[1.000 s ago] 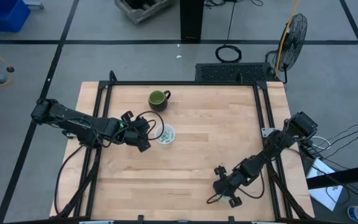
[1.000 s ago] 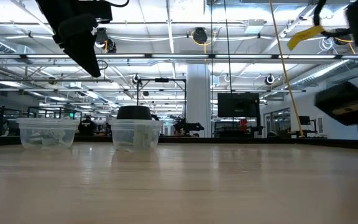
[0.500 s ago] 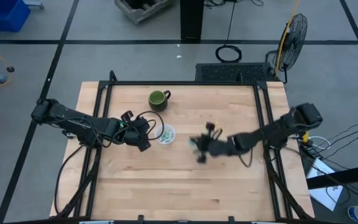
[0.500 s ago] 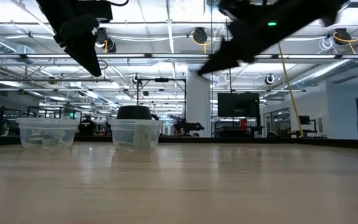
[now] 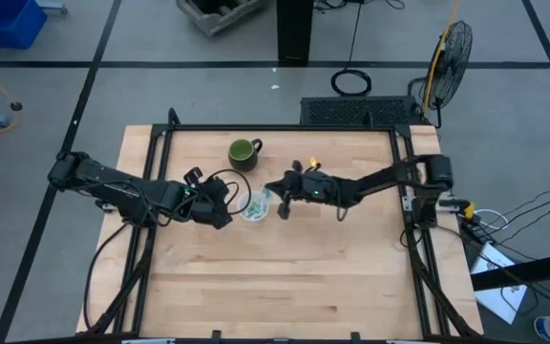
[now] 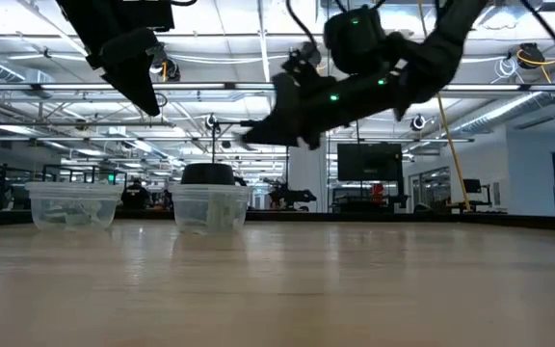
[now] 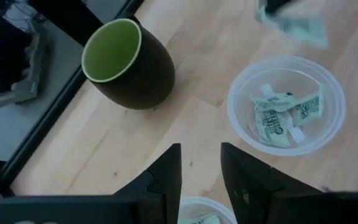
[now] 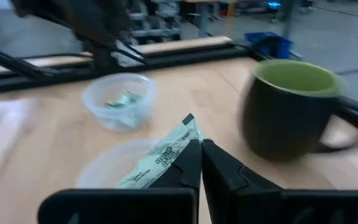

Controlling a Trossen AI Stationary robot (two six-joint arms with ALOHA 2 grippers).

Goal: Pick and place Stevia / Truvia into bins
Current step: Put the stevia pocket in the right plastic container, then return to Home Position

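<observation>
Two clear cups stand on the table left of centre. One (image 5: 255,206) holds several green-white sachets and also shows in the left wrist view (image 7: 286,113). The other (image 7: 199,213) sits under my left gripper (image 5: 223,203), which hovers open and empty. My right gripper (image 5: 277,194) is shut on one sachet (image 8: 157,160), in the air by the far right rim of the first cup (image 8: 114,167). The sachet also shows in the left wrist view (image 7: 294,26). In the low view both cups (image 6: 75,206) (image 6: 210,206) stand side by side. My right gripper pinches one end of the sachet (image 8: 183,147) between its two fingertips. The fingers come nearly level from the table's right side. The sachet sticks out beyond the fingertips toward the cups, lifted clear of the table.
A dark green mug (image 5: 243,151) stands just beyond the cups, toward the far edge. The table's black frame (image 5: 160,134) runs around the wooden top. Bare wood lies on the near and right parts of the table.
My right gripper has swung fast from the table's near right corner toward the far left, up to the cups, carrying the sachet clear of the table.
</observation>
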